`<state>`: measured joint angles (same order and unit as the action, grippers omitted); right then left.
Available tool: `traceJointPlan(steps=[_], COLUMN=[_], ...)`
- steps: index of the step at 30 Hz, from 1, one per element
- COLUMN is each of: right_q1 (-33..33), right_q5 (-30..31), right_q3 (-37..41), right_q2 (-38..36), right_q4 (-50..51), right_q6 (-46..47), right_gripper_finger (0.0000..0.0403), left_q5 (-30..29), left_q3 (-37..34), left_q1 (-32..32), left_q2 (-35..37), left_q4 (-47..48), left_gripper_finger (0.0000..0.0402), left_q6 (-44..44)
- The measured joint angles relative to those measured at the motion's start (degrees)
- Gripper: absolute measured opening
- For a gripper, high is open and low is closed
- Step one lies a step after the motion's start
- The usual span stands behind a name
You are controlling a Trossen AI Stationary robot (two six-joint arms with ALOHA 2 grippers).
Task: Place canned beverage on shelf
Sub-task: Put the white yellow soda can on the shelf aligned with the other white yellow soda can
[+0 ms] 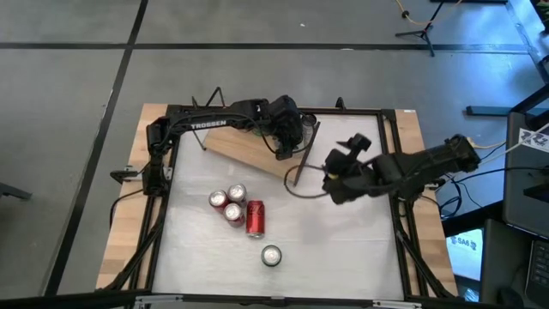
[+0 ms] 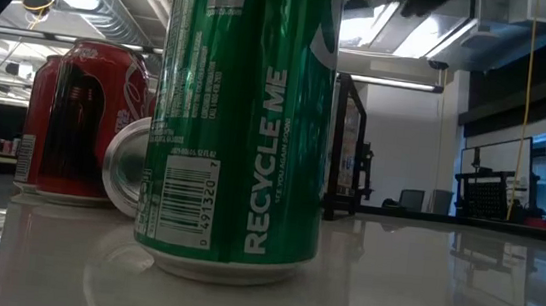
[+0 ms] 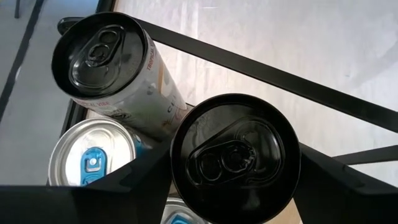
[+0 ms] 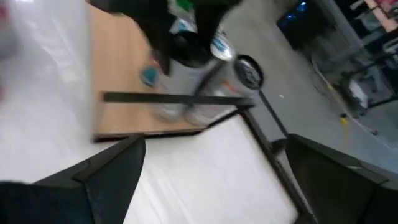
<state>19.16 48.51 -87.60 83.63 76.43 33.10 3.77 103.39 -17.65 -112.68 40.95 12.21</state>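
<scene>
On the light-brown shelf, at the table's far middle, my left gripper is shut on a black-topped can. Next to that can are a white can with a black top, which looks tilted, and a silver-topped can with a blue tab. The shelf and its cans also show, blurred, in the right wrist view. My right gripper hangs open over the table right of the shelf, holding nothing. Three red cans stand in a cluster on the table. One red can lies beside them, and a green can stands nearer. My left gripper has the black-topped can between its two fingers, one on each side of the can's wall just below the rim. The fingers come slanting down from above. The can stands upright; its bottom is hidden, so whether it rests on the shelf I cannot tell.
A black metal frame runs around the white table top, and its bar passes just behind the shelf cans. The green can fills the low view, with a red can behind it. There is free room on the table's right half.
</scene>
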Motion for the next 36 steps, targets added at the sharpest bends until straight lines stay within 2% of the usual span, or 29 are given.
traceJointPlan(steps=[6, 11, 17, 36], right_q1=[-4.5, -5.5, -5.3, -5.3], right_q5=[-0.1, -2.9, -4.7, -5.0], right_q3=[5.1, 7.9, 8.6, 8.6], right_q2=[-2.5, -2.9, -2.9, -2.9], right_q4=[-1.1, -4.5, -6.2, -6.2], right_q6=[-1.8, -1.9, -2.0, -2.0], right_gripper_finger=[0.0381, 0.0381, 0.0381, 0.0381], left_q5=[0.2, 0.2, 0.2, 0.2], left_q3=[0.0, 0.0, 0.0, 0.0], left_q1=[0.0, 0.0, 0.0, 0.0], left_q2=[0.0, 0.0, 0.0, -0.1], left_q4=[0.1, 0.1, -0.3, -0.7], left_gripper_finger=[0.0258, 0.0262, 0.0266, 0.0267], left_q6=[0.0, 0.0, 0.0, 0.0])
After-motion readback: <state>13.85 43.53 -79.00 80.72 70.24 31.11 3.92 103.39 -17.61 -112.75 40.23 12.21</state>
